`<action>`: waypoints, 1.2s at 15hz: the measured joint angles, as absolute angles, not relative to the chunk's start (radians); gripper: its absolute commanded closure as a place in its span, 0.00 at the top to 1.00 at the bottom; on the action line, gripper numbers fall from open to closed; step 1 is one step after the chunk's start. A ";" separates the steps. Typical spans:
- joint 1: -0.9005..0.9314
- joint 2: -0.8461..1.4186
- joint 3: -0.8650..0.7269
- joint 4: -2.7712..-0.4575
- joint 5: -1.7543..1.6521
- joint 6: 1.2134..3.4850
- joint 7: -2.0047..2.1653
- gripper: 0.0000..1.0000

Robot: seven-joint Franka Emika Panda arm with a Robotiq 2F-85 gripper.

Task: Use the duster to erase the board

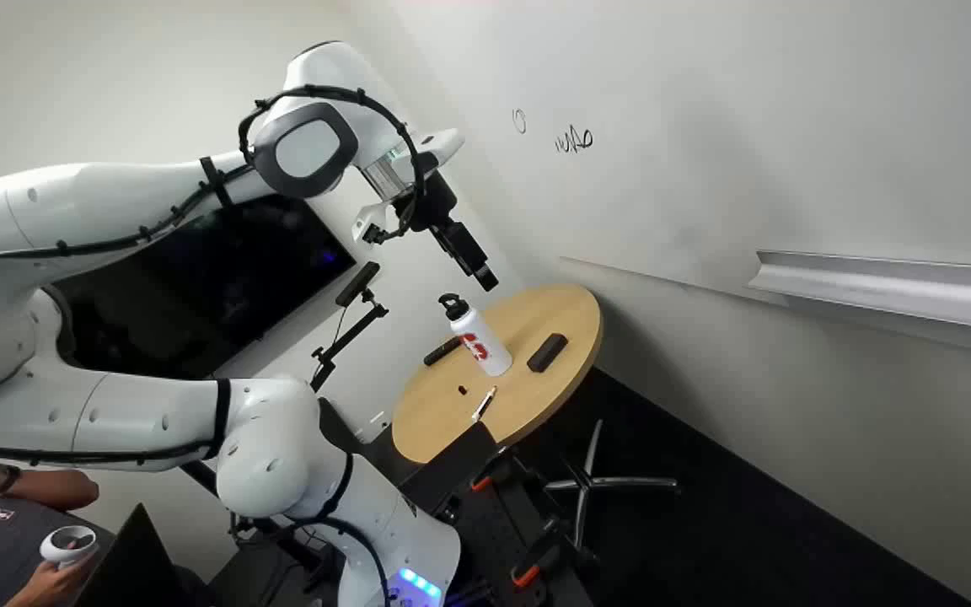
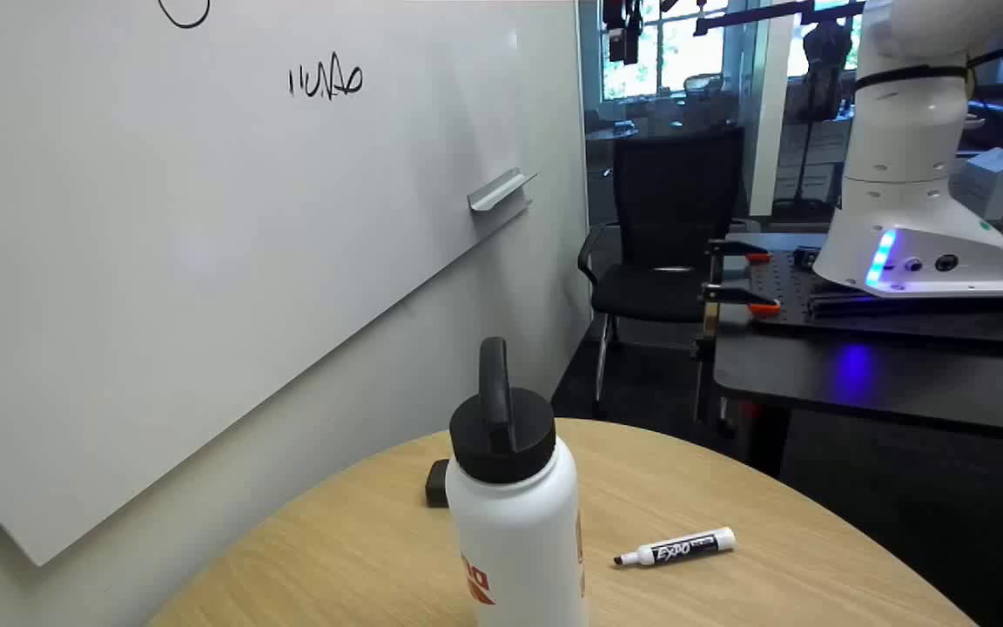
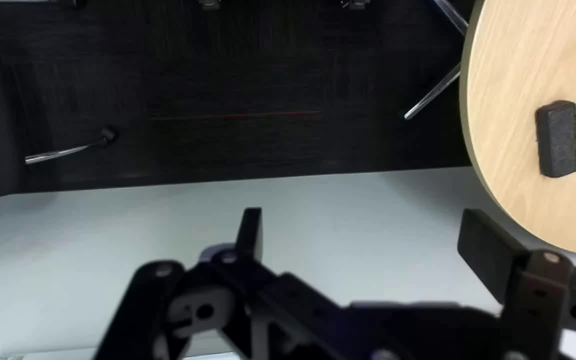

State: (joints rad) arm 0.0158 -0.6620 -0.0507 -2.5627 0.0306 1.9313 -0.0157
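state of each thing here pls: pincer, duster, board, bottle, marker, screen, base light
Pincer: open, holding nothing
Duster: lying on the round wooden table, ungripped
Whiteboard: not erased, black scribbles on it
Water bottle: upright, lid on
Expo marker: lying on its side, cap off
Wall screen: mostly dark
Robot base light: lit blue

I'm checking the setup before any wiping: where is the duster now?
The duster lies on the round wooden table, just right of the white bottle in an exterior view; the wrist view shows it near the right edge.
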 measured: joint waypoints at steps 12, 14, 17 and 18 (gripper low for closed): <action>0.042 -0.656 0.001 -2.564 0.031 1.931 -0.016 1.00; 0.088 -0.649 0.060 -2.567 0.040 1.931 -0.015 1.00; 0.187 -0.632 0.155 -2.577 0.102 1.931 -0.006 1.00; 0.218 -0.625 0.189 -2.579 0.125 1.938 0.010 1.00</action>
State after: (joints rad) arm 0.2180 -0.6246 0.1889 -2.5790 0.1253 1.9379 0.0100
